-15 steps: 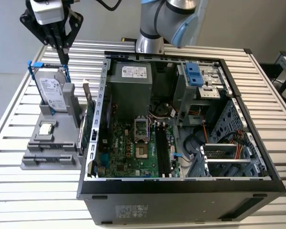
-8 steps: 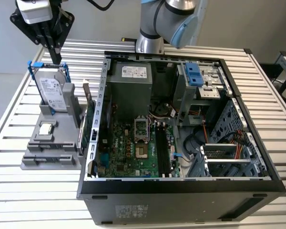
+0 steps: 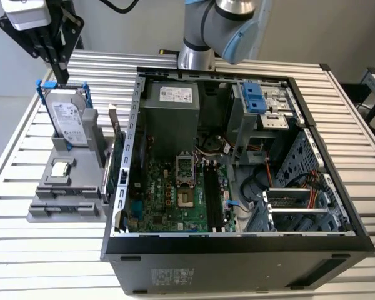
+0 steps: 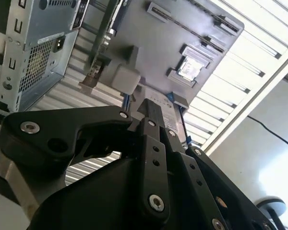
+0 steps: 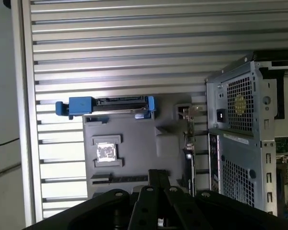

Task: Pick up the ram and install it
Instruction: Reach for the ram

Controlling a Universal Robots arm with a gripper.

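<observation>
My gripper (image 3: 64,80) hangs at the exterior view's far left, above the grey fixture (image 3: 44,209) that stands beside the open computer case (image 3: 237,242). Its black fingers look shut, with nothing between them, in both wrist views (image 4: 151,108) (image 5: 156,173). They point down near the upright hard drive (image 3: 69,119). A thin dark strip (image 5: 127,178) sits in the fixture's long slot, just ahead of the fingers. I cannot tell whether it is the ram on edge. The black memory slots (image 3: 212,197) run along the green motherboard (image 3: 162,200) inside the case.
On the fixture stand the silver hard drive with blue clips (image 5: 79,105), a small square chip (image 5: 105,152) and a green expansion card (image 3: 115,162) next to the case wall. The arm's base (image 3: 197,56) rises behind the case. A slatted metal table (image 3: 25,250) carries everything.
</observation>
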